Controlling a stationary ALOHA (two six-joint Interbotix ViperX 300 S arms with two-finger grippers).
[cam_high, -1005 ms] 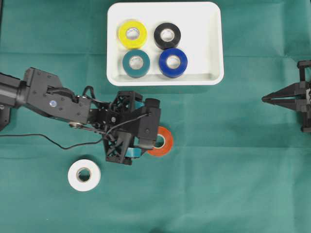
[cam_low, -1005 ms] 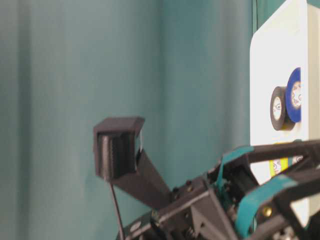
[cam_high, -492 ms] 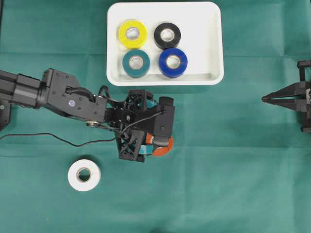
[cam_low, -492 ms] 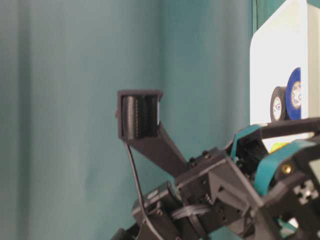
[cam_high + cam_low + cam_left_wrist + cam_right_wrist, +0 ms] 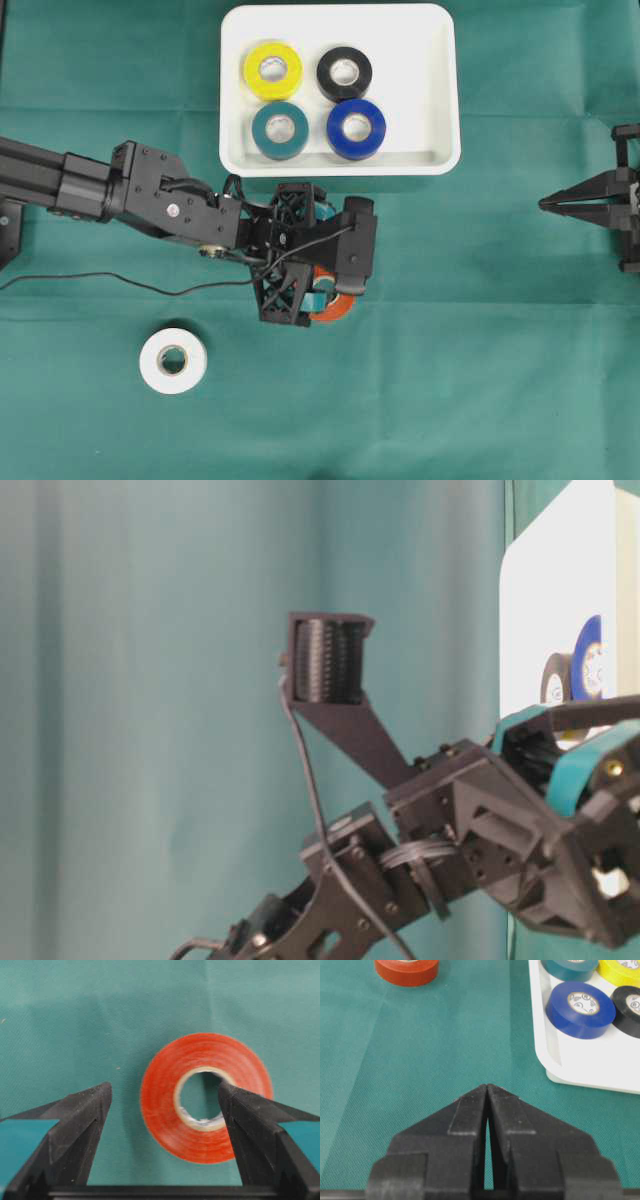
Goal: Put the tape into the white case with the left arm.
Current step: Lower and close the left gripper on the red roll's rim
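An orange tape roll (image 5: 160, 1105) lies flat on the green cloth, partly hidden under my left gripper (image 5: 320, 292) in the overhead view. The left gripper (image 5: 165, 1089) is open. One fingertip stands over the cloth to the left of the roll, and the other is over the edge of its centre hole. The white case (image 5: 425, 50) lies just beyond the gripper and holds yellow (image 5: 272, 68), black (image 5: 344, 72), teal (image 5: 279, 130) and blue (image 5: 355, 128) rolls. My right gripper (image 5: 545, 203) rests shut at the far right, well away from the tape (image 5: 407, 970).
A white tape roll (image 5: 173, 360) lies on the cloth at the lower left, apart from the arm. A thin black cable (image 5: 100, 283) trails over the cloth from the left arm. The case's near rim (image 5: 580, 1067) shows in the right wrist view.
The left arm has moved to the right, so its open fingers now straddle one side of the orange roll. The right arm has not moved.
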